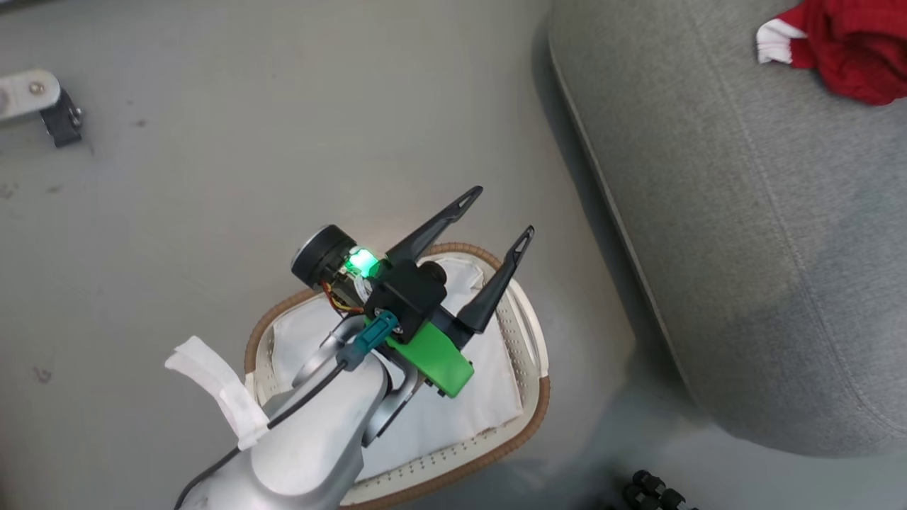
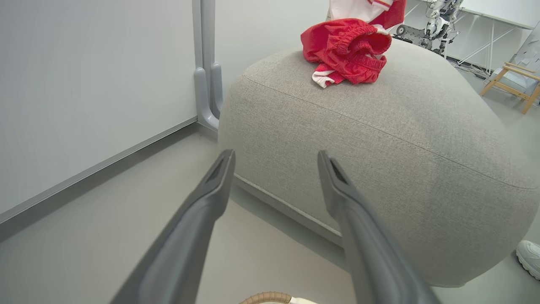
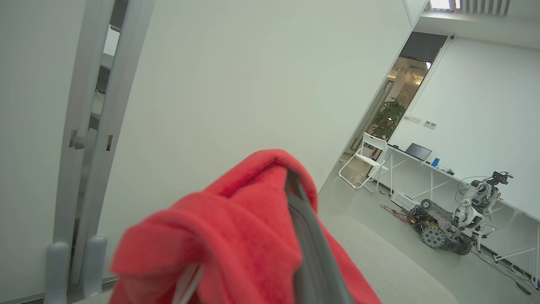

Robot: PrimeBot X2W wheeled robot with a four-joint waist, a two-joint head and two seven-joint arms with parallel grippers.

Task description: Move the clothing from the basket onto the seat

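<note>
My left gripper point(image 1: 502, 212) hangs open over the basket point(image 1: 517, 439), with nothing between its fingers. The basket's brown rim point(image 2: 265, 297) frames a white cloth liner point(image 1: 468, 411), and my forearm hides part of the inside. To the right stands the grey seat point(image 1: 744, 234). A bundle of red clothing point(image 1: 850, 49) with a white cuff lies on top of it point(image 2: 350, 50). My right gripper point(image 3: 295, 185) is shut on a red garment point(image 3: 236, 236), which drapes over its fingers above the seat point(image 3: 379, 261). That hanging red-and-white garment point(image 2: 367, 8) shows above the bundle.
A white wall with a grey post point(image 2: 206, 84) runs behind the seat. A white shoe point(image 2: 529, 257) rests on the floor by the seat's right side. A wooden chair point(image 2: 514, 80), another wheeled robot point(image 3: 460, 219) and a folding chair point(image 3: 367, 160) stand farther off.
</note>
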